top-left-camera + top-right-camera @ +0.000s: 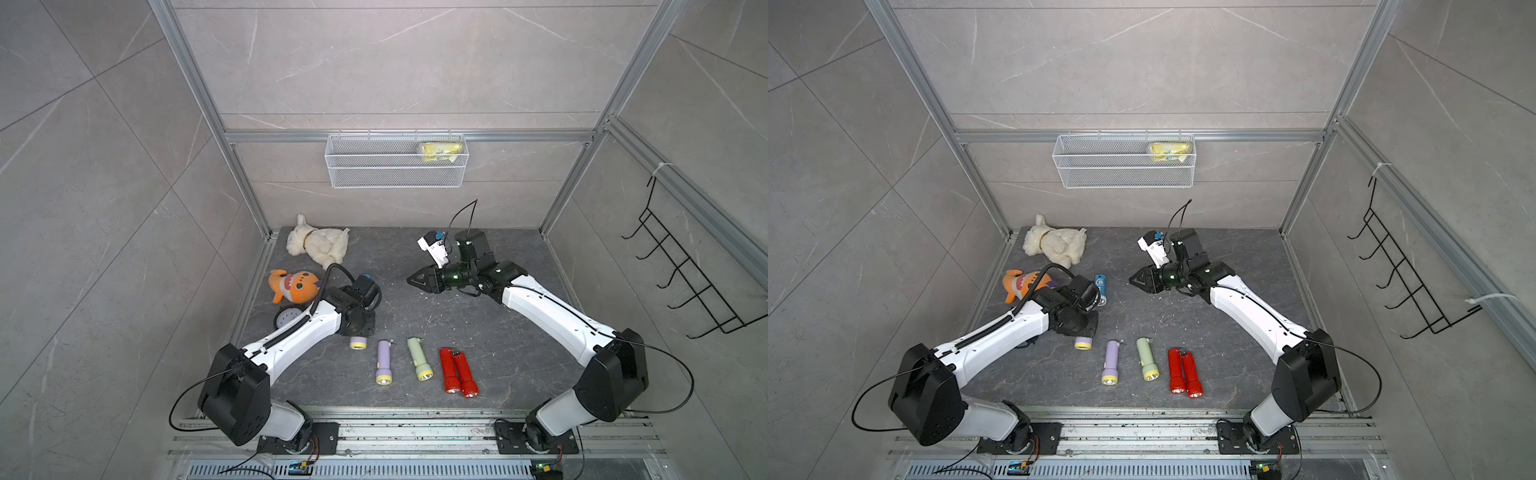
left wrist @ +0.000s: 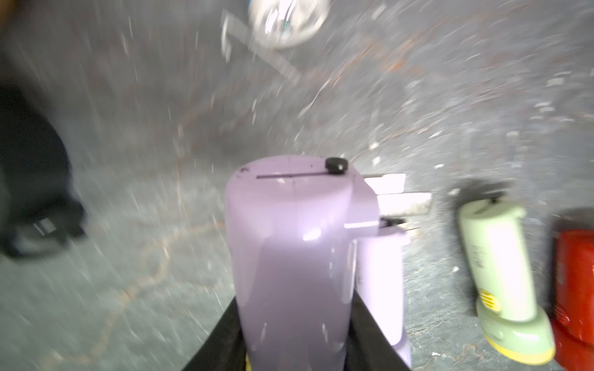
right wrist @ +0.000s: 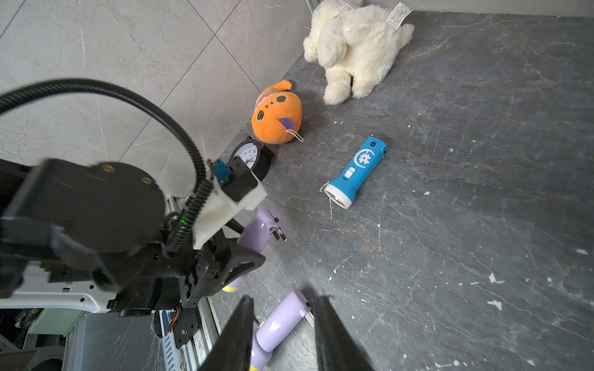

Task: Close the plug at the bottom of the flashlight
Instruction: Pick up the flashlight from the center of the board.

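Lilac flashlight (image 2: pixel 289 250) pinched between my left jaws, which are pressed tight on its barrel close to the yellow head; its base end points away from them; it is lifted clear of the table (image 1: pixel 490 332). The plug prongs (image 3: pixel 280 235) stand out sideways from that base end, so the plug is not yet closed; by my judgement only the grasp is done and the closing itself is all left to do. My right jaws hang part spread with nothing between them, well apart from the held flashlight and pointing toward it; they would need to come in against the prongs and fold them flat into the body. A second lilac flashlight (image 1: pixel 384 362) lies just beside my left jaws, a prong showing at its base too; a green flashlight (image 1: pixel 419 358) and two red flashlights (image 1: pixel 457 372) lie further off on the same side; a blue flashlight (image 3: pixel 356 173) lies ahead of my right jaws, untouched.
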You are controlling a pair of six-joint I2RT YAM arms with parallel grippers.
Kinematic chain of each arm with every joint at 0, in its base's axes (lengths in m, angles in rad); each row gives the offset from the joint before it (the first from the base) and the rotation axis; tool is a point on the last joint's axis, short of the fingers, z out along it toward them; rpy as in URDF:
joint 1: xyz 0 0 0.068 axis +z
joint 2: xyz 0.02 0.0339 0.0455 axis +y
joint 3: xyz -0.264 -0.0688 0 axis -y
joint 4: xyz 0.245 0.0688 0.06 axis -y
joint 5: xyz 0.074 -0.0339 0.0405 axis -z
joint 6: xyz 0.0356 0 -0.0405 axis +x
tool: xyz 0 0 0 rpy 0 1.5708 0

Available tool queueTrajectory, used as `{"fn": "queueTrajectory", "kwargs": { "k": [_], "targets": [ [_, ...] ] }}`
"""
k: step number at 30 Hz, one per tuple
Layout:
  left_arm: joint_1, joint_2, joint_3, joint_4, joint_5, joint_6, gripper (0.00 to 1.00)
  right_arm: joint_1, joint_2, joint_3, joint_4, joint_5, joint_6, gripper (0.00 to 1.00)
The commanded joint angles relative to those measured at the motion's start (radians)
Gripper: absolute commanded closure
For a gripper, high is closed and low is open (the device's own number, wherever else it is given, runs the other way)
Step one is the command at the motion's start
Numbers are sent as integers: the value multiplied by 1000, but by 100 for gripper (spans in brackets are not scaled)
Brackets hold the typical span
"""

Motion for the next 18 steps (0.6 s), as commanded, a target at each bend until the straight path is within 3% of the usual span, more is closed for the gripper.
{"fn": "queueTrajectory", "kwargs": {
  "k": [1, 5, 10, 14, 18],
  "targets": [
    [2, -44, 64, 128, -65, 399, 100, -30, -35, 9, 12, 4, -14, 66],
    [2, -75, 34, 325, -112, 687, 100, -111, -58, -41, 107, -66, 46, 66],
    [6, -89, -1, 514, -34, 1050, 100, -152, -29, -30, 191, -165, 87, 65],
    [17, -48, 99, 456, 41, 1167, 100, -152, 11, -18, 272, -278, 131, 66],
    [26, -46, 147, 490, 149, 1177, 100, -149, 59, -28, 418, -380, 250, 65]
  ]
}}
